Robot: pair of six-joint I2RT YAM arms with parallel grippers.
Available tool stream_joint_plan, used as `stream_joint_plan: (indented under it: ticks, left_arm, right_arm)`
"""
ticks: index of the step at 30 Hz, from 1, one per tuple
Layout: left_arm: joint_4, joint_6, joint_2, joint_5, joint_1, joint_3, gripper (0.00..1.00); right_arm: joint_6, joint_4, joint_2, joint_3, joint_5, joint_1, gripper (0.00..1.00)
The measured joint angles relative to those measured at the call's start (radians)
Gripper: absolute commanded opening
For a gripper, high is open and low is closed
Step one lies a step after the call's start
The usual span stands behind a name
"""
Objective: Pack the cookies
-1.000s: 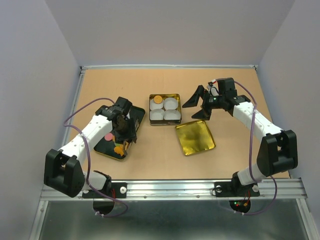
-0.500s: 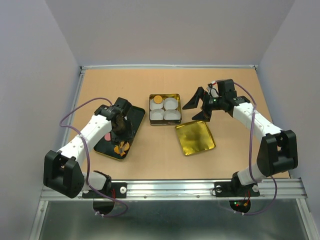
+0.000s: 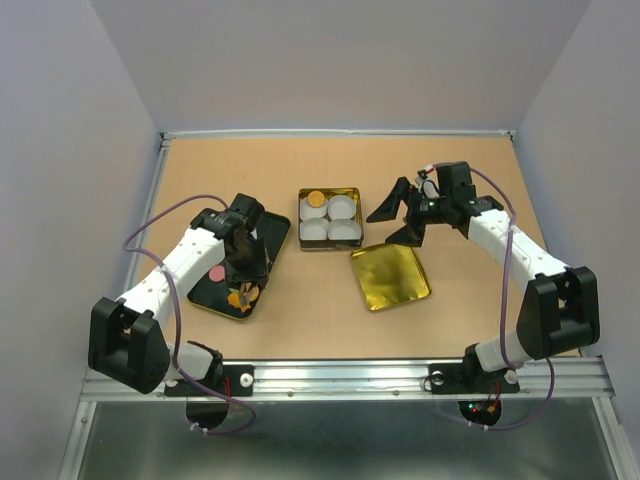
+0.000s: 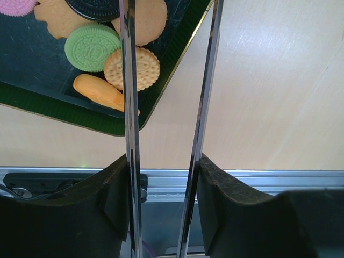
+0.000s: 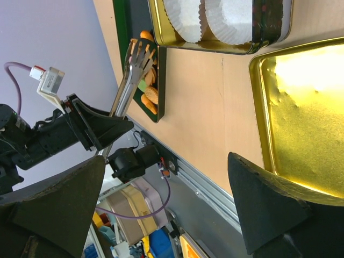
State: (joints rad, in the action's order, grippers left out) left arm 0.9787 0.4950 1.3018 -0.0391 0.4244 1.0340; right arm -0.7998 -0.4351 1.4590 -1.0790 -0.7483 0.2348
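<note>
At your left, the dark tray (image 3: 272, 235) lies on the bench (image 3: 300, 320) and holds most of the cookies (image 4: 131, 68). In the left wrist view you see a pink cookie (image 4: 15, 5) at the top corner. A green cookie (image 4: 91, 47) sits just beside a round tan one, and an orange oblong piece (image 4: 99, 90) lies near the tray's rim. Your left pincer (image 3: 245, 262) hangs over the near end of that tray, pressed onto the outer sides of a pair of metal tongs (image 4: 129, 107). The tongs' two blades stand apart with nothing between them. The left blade crosses over the tan cookies, and the right one runs over bare bench beside the tray's edge. You cannot tell whether either blade touches a cookie.

In the middle sits the open tin (image 3: 330, 247), with four white paper cups (image 3: 343, 208) in it. One orange cookie (image 3: 314, 198) lies in the far-left cup. Just to the near right of the tin, the gold lid (image 3: 390, 276) lies flat on the bench, hollow side up.

At your right, the right pincer (image 3: 397, 218) hovers just beside the tin's right side and near the lid's far edge, spread wide and holding nothing.
</note>
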Motion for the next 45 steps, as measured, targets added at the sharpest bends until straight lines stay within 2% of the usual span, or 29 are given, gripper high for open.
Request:
stream_joint_plan:
  ticks: [15,19,20,29,40,45]
  left_arm:
    - [0.003,-0.008,0.025,-0.007,0.000,0.006,0.40]
    - [0.019,-0.013,0.053,0.002,0.000,0.056,0.35]
    - [0.021,-0.015,0.059,0.006,0.000,0.072,0.28]
    - [0.054,-0.024,0.114,0.015,0.000,0.219,0.15]
    - [0.106,-0.041,0.193,0.016,0.000,0.424,0.13]
    - [0.109,-0.042,0.216,0.004,0.020,0.484,0.09]
  right_arm:
    - [0.004,-0.006,0.000,0.000,0.000,0.000,1.00]
    - [0.010,-0.008,0.000,0.000,0.000,0.000,1.00]
    - [0.011,-0.008,0.000,0.000,0.000,0.000,1.00]
    - [0.019,-0.011,-0.008,0.000,0.005,0.000,1.00]
    - [0.038,-0.027,-0.009,0.000,0.010,0.000,1.00]
    - [0.045,-0.030,-0.009,0.000,0.011,-0.005,1.00]
